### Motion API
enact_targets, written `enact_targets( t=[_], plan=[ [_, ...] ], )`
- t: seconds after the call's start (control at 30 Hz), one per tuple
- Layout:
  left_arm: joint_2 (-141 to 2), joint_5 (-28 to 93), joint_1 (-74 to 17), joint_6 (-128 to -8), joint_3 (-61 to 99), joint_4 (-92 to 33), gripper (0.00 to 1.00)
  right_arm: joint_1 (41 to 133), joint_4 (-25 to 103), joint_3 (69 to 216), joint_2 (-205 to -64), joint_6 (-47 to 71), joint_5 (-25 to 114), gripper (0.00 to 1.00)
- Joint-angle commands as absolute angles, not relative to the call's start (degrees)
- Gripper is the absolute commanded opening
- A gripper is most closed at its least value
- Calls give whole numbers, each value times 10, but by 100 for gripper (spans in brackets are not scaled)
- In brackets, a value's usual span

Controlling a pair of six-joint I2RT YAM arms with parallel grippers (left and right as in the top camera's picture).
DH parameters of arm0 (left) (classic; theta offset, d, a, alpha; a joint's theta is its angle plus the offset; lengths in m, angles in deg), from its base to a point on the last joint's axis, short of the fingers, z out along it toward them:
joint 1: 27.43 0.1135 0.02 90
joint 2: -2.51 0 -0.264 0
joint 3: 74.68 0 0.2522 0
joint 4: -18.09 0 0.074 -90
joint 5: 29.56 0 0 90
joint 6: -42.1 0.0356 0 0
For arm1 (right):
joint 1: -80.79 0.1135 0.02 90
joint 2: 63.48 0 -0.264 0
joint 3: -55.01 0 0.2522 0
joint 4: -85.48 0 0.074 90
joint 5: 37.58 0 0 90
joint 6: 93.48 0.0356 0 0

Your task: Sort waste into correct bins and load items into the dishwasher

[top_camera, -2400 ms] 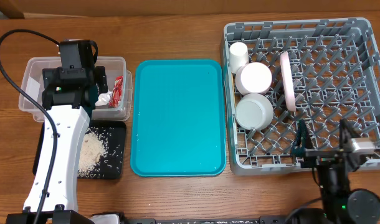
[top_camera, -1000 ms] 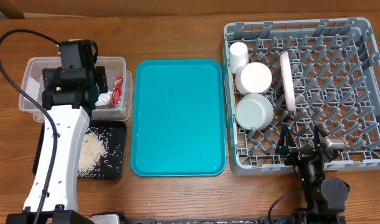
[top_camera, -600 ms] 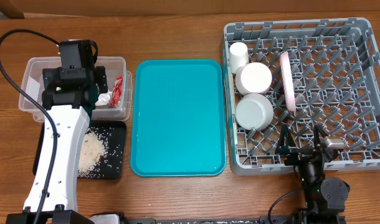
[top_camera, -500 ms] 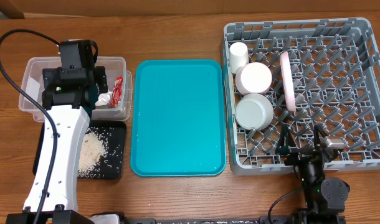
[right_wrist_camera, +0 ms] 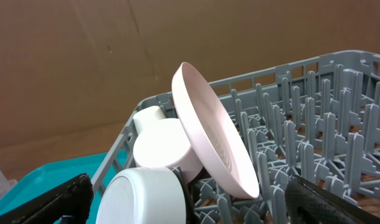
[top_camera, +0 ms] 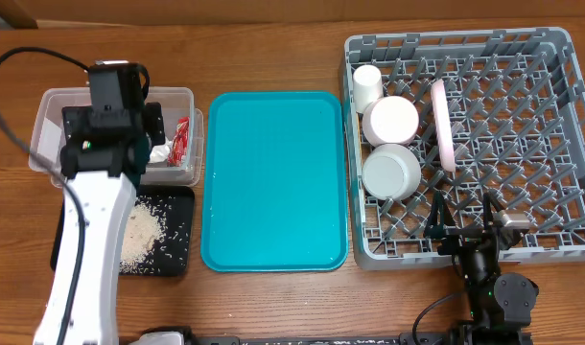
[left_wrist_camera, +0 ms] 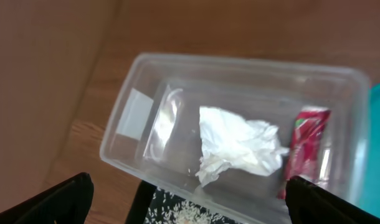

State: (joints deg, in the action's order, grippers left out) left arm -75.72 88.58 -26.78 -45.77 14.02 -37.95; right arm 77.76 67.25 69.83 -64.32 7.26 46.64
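Overhead, we are taking the teal serving tray (top_camera: 273,177) as the centre of the dial on the wooden worktop (top_camera: 273,48).

At 10 o'clock the clear tub (top_camera: 182,96) is sitting. The crumpled white tissue (left_wrist_camera: 240,146) is lying inside it, with the red wrapper (left_wrist_camera: 305,146) just beside it at the tissue's 3 o'clock, by the tub's wall.

At 8 o'clock, just beside the tub, the flat black tray (top_camera: 182,259) is carrying the rice scraps (top_camera: 139,235), heaped toward its 9 o'clock side and scattered loosely toward 3 o'clock.

At 3 o'clock the grey dish rack (top_camera: 561,43) is holding all four items. The white cup (top_camera: 367,84) is sitting in the rack's 10 o'clock corner. The small white bowl (top_camera: 391,120) and then the larger bowl (top_camera: 391,171) are following it toward 6 o'clock. The pink plate (top_camera: 443,125) is standing on edge among the pegs at the small bowl's 3 o'clock, leaning toward the bowls.

We are seeing the left tool (left_wrist_camera: 187,186) hovering above the tub, fingers spread wide and gripping nothing. The right tool (top_camera: 461,216) is hanging over the rack's 6 o'clock edge, likewise spread and empty.
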Motion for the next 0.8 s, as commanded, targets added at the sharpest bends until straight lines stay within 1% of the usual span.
enact_targets(
  t=[0.0, 0.17, 0.53, 0.63, 0.77],
  plan=[
    [-669, 889, -300, -447, 149, -379, 100, 773, 676, 692, -636, 77, 463, 100],
    [-577, 897, -344, -438, 149, -382, 100, 773, 676, 692, -636, 77, 463, 100],
    [-425, 896, -345, -427, 104, -411, 100, 773, 676, 692, -636, 77, 463, 100],
    [-376, 870, -345, -428, 63, -426, 100, 773, 676, 692, -636, 77, 463, 100],
    [-307, 808, -345, -429, -8, -412, 100, 773, 676, 692, -636, 77, 463, 100]
  ],
)
